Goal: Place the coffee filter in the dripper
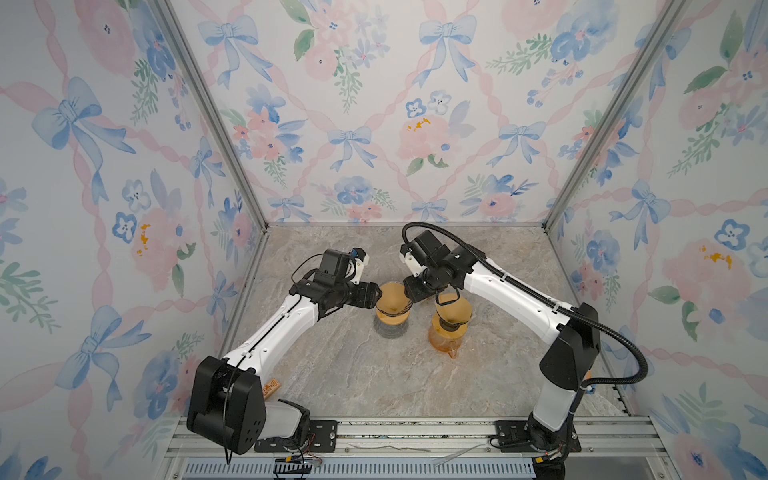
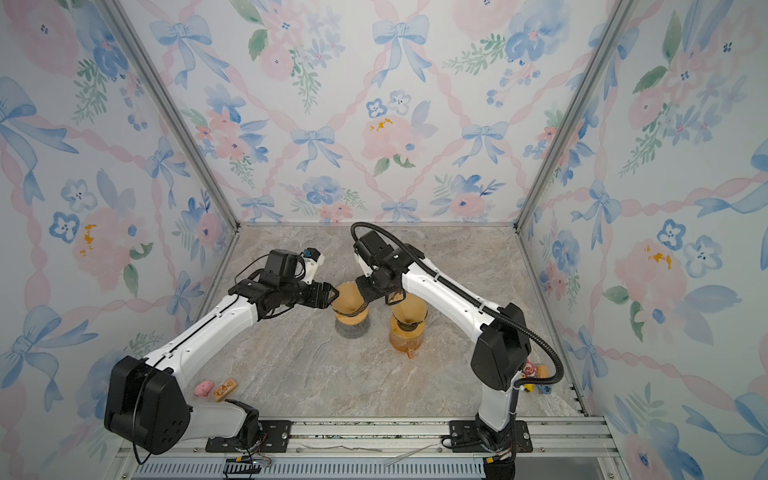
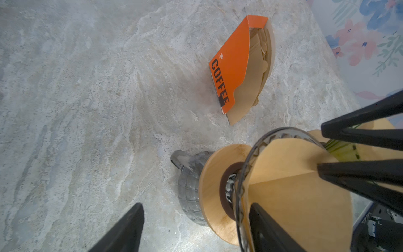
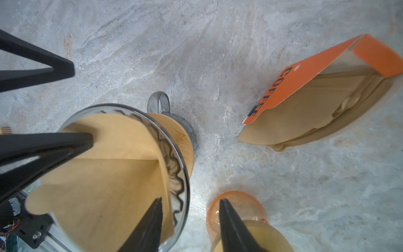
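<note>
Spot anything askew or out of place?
The coffee filter sits askew in the clear dripper: creased, one side off the ribbed wall. The orange filter pack lies open, filters slipping out.

Dripper [image 3: 211,185] cut by frame edge; small toys [image 2: 540,372] too tiny to identify.

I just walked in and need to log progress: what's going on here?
The brown paper filter already sits inside the clear glass dripper on the gray mug. The left gripper is open and the right gripper is closing, each straddling the dripper's rim with one finger in the cone. The orange filter pack lies nearby.
</note>
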`<state>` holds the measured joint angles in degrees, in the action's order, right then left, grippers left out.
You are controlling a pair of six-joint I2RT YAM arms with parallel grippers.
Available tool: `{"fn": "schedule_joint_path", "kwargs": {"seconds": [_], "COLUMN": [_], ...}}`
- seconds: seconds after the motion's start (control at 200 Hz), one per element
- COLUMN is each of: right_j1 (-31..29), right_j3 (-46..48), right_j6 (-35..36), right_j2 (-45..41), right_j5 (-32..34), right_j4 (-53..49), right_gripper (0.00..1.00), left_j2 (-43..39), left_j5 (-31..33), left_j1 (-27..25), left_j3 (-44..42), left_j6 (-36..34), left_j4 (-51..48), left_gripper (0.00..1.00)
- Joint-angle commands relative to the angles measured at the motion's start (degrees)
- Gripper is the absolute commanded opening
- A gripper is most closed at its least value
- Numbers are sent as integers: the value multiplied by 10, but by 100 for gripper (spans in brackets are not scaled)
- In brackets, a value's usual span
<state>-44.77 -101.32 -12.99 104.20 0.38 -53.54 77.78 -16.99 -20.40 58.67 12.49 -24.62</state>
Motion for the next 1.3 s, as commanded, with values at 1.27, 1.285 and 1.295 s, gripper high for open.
{"fn": "schedule_joint_path", "kwargs": {"seconds": [1.27, 1.285, 1.295], "right_j1": [-52, -52, -52], "right_j3": [-24, -23, -24], "right_j6": [-61, -62, -62], "right_j2": [91, 91, 91], "right_j5": [28, 27, 27], "right_j4": [56, 56, 56], "right_gripper": [47, 47, 47], "left_j2": [-311, -311, -311], "left_j5": [-82, -81, -82], "left_j1": [38, 38, 39], "left_j3": [-178, -178, -178], "left_j6": [67, 67, 67], "left_j4": [33, 33, 33], "left_gripper": [83, 83, 83]}}
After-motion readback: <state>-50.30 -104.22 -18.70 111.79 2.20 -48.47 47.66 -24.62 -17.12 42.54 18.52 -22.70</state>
